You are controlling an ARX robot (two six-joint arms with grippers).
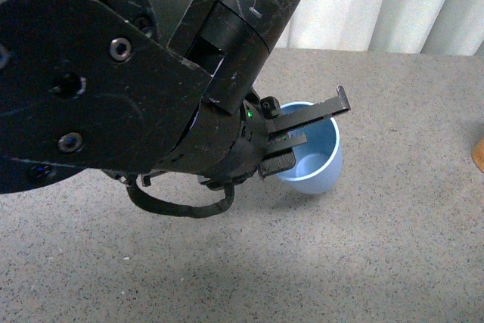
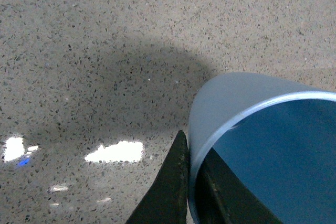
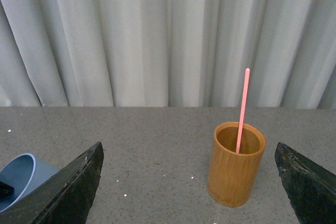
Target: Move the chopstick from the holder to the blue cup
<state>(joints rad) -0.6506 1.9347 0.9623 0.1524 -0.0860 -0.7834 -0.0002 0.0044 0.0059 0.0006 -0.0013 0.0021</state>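
Note:
My left gripper (image 1: 318, 122) is shut on the rim of the blue cup (image 1: 318, 164), which sits near the table's middle. In the left wrist view one finger (image 2: 168, 192) lies outside the blue cup's (image 2: 236, 98) wall and the other inside, pinching the wall. A single pink chopstick (image 3: 242, 108) stands leaning in a bamboo holder (image 3: 233, 174). My right gripper (image 3: 189, 148) is open and faces the holder from a short distance, holding nothing. The blue cup (image 3: 21, 177) shows at that view's edge, looking tilted.
A grey speckled tabletop (image 1: 378, 262) runs to a pale curtain (image 3: 157, 35) at the back. My left arm (image 1: 113, 73) fills the left of the front view. A brown edge (image 1: 479, 155), probably the holder, shows at the far right.

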